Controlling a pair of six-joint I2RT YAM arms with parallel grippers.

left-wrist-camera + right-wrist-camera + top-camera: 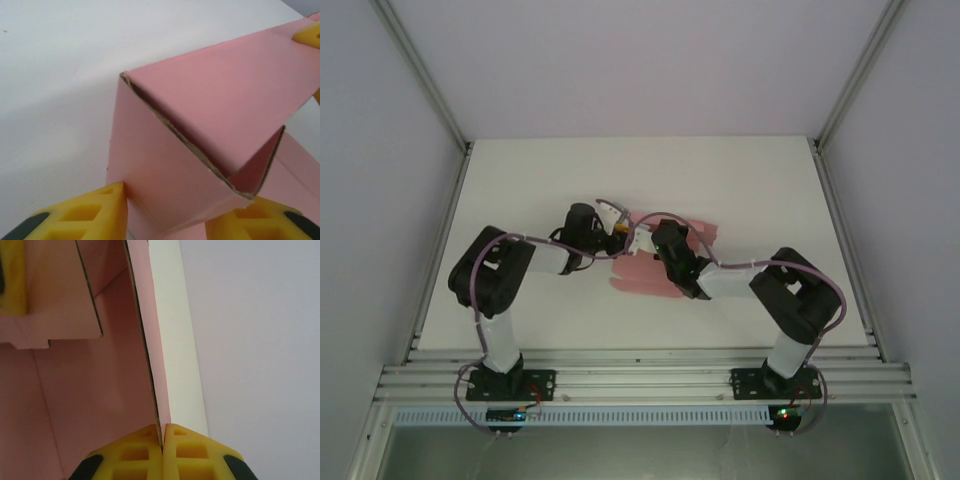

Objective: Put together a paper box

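The paper box (642,276) is a light pink card sheet in the middle of the table, partly folded, and both arms meet over its far left part. In the left wrist view a raised, folded pink flap (200,100) points between my left gripper's (186,200) yellow fingers (100,212), which stand wide apart and touch its edges. My right gripper (162,431) is shut on the thin edge of an upright wall (150,340) of the card, pink inside and pale outside. In the top view the left gripper (617,228) and right gripper (642,240) sit close together.
The white table (520,190) spreads around the card, with grey walls and metal frame rails on both sides. The right gripper's yellow finger (307,35) shows at the top right of the left wrist view. Cables loop over both arms.
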